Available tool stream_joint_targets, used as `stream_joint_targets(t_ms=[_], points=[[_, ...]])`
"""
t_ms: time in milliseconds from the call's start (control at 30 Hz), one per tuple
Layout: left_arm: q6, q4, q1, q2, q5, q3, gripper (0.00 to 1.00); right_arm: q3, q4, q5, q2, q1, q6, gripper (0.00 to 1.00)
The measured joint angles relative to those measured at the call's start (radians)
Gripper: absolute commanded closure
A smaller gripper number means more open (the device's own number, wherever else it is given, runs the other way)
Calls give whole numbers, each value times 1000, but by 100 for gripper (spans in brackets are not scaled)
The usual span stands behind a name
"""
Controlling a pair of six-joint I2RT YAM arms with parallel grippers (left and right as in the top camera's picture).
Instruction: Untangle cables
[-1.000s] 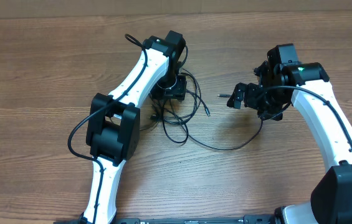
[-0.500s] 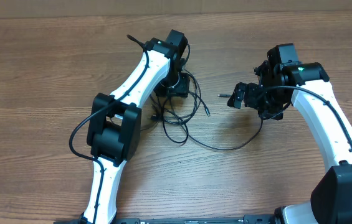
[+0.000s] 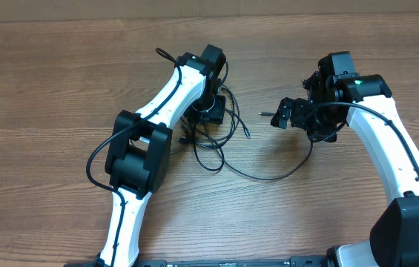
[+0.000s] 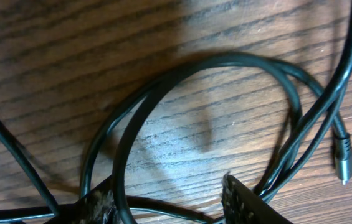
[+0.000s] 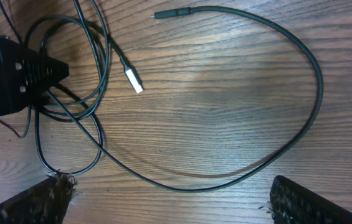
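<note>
The cables [image 3: 213, 144] are thin black strands tangled on the wooden table, and one long strand [image 3: 272, 176] curves out to the right. My left gripper [image 3: 210, 111] is down in the tangle. In the left wrist view its fingers [image 4: 244, 202] stand apart, with a looping strand [image 4: 121, 168] running between them close to the left finger. A small plug [image 4: 344, 158] lies at the right. My right gripper [image 3: 277, 116] hovers open over the table to the right of the tangle. In the right wrist view it [image 5: 176, 205] has nothing between its fingers, and the long strand [image 5: 182, 185] arcs below.
A silver-tipped plug [image 5: 133, 81] and a black plug end [image 5: 166, 14] lie loose on the bare wood. The left gripper's black body [image 5: 10, 78] shows at the left edge of the right wrist view. Thicker wires run along both white arms.
My left arm has shifted slightly to the right over the tangle and its jaws have narrowed a little. The right arm has not moved.
</note>
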Motion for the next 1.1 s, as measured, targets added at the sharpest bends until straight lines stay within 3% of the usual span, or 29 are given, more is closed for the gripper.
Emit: stream_joint_targets(t_ms=[133,167,200,1100], points=[[-2,-2,0,0,0,-3,18,0,7,0,0,0,0,0],[-4,-3,0,0,0,-3,3,0,10,0,0,0,0,0],[0,-2,0,0,1,-3,1,0,12,0,0,0,0,0],[-4,18,0,0,0,-4,0,0,12,0,0,0,0,0]])
